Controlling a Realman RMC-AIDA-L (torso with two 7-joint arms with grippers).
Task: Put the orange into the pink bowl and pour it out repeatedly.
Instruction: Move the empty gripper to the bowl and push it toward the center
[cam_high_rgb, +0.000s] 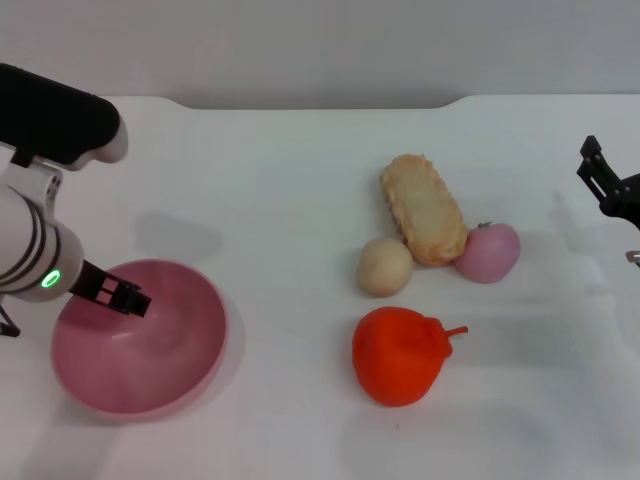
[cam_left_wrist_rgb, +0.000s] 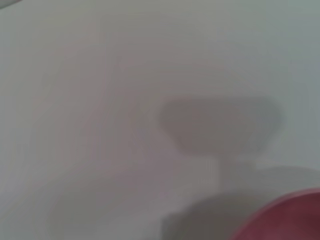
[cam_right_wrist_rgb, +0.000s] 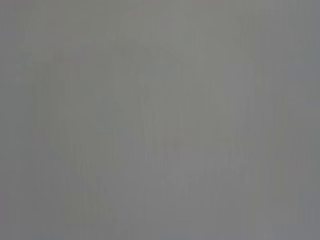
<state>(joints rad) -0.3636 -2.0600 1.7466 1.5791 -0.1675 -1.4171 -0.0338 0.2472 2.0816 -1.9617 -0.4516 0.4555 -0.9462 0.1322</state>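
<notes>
While the left gripper (cam_high_rgb: 118, 296) sits at the pink bowl (cam_high_rgb: 170, 370)'s rim, jaw state unclear, the orange-red fruit lies on the table well to its right, likely nearer the right gripper (cam_high_rgb: 603, 182), also unreadable

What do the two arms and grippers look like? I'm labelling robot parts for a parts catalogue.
The left arm is white with dark bands, a green indicator light and a black upper housing; the left gripper is black and boxy. Of the right arm only the right gripper shows, black and angular, at the table's right edge.
</notes>
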